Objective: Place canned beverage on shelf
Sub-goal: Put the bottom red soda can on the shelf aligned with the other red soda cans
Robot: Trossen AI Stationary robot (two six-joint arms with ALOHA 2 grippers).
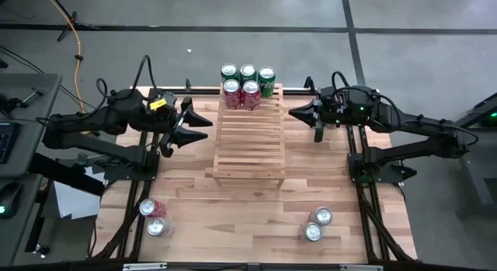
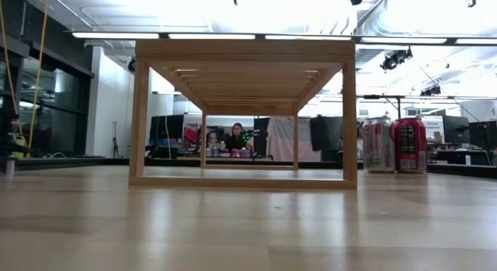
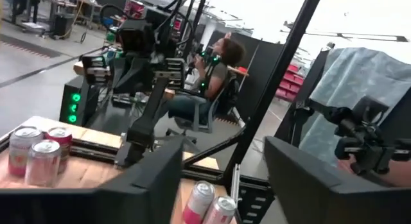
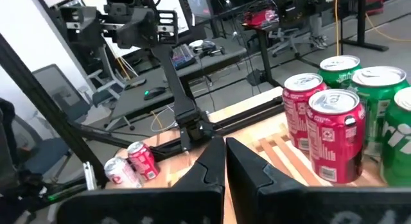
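Note:
The light wooden slatted shelf (image 1: 248, 139) stands on its short legs in the middle of the table; it also shows in the low view (image 2: 242, 116). Three green cans (image 1: 248, 72) and two red cans (image 1: 241, 92) stand upright at its far end; the right wrist view shows the red cans (image 4: 334, 137) on the slats. My left gripper (image 1: 206, 130) hovers left of the shelf, open and empty, its fingers wide apart in the left wrist view (image 3: 221, 160). My right gripper (image 1: 292, 112) hovers right of the shelf's far end, shut and empty (image 4: 225, 150).
Two cans (image 1: 154, 217) stand on the table at the near left and two more (image 1: 317, 224) at the near right. Bare slats fill the shelf's middle and near end. Beyond the table a person (image 3: 218, 70) sits among desks and stands.

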